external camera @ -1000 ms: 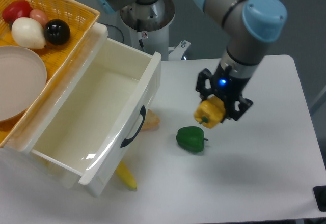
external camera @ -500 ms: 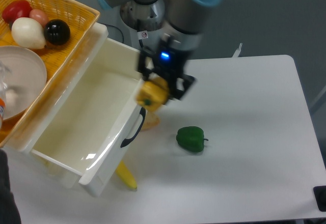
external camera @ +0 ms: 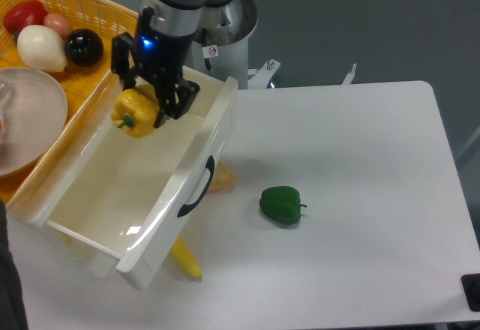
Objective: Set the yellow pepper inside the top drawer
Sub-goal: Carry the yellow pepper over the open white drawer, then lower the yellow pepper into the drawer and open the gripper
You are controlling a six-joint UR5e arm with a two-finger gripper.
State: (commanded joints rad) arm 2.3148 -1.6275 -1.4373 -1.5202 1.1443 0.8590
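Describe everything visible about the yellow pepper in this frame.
The yellow pepper is small, glossy and lobed, plastic-looking, with a short greenish stem pointing down and left. It hangs in the air, gripped by the black claw, whose fingers close on its upper right side. It sits over the rear part of the open white drawer, above the floor of the drawer and touching nothing but the claw.

**White tabletop: what sits on it right now**

The white table point(external camera: 360, 270) fills the right and bottom. A green bell pepper point(external camera: 281, 204) lies near its middle, alone. Toward the left edge, the top drawer point(external camera: 142, 187) stands pulled open. A slim yellow item point(external camera: 184, 259) pokes out from under its front corner, and a pale tan piece point(external camera: 221, 179) rests just beside its handle.
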